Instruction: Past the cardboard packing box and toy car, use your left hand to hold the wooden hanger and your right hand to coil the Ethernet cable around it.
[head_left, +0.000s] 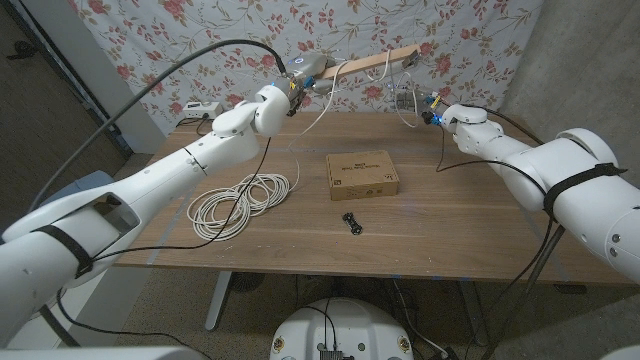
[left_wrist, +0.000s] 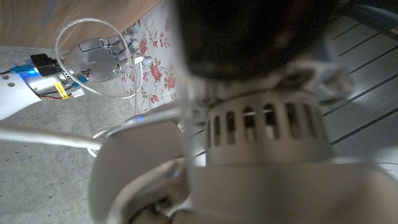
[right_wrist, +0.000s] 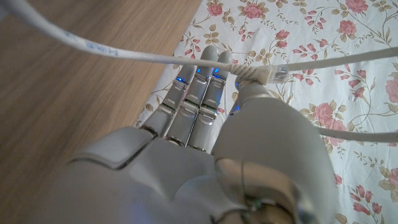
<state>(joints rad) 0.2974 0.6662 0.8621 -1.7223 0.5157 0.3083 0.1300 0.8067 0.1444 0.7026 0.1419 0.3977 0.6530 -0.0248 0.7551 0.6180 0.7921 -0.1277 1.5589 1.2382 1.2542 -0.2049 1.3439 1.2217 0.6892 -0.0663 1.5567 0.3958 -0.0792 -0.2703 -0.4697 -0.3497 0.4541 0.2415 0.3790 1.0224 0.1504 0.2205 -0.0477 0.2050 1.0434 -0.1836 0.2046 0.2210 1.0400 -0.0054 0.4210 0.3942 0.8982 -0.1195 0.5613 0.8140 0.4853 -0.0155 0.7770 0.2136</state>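
My left hand (head_left: 304, 76) grips one end of the wooden hanger (head_left: 372, 62) and holds it in the air above the table's far edge, slanting up to the right. My right hand (head_left: 412, 103) hangs just under the hanger's other end. In the right wrist view the thumb and fingers of the right hand (right_wrist: 205, 118) pinch the white Ethernet cable (right_wrist: 186, 60) close to its plug (right_wrist: 273, 74). The cable drops from the hanger to a loose coil (head_left: 240, 203) on the table. The left wrist view shows my left hand (left_wrist: 261, 143) blurred and close, and beyond it the right hand (left_wrist: 99, 59) with a cable loop.
The cardboard box (head_left: 362, 173) lies mid-table, with the small black toy car (head_left: 350, 222) just in front of it. A white device (head_left: 200, 110) sits at the far left corner of the wooden table (head_left: 450, 240). A floral cloth (head_left: 200, 40) hangs behind.
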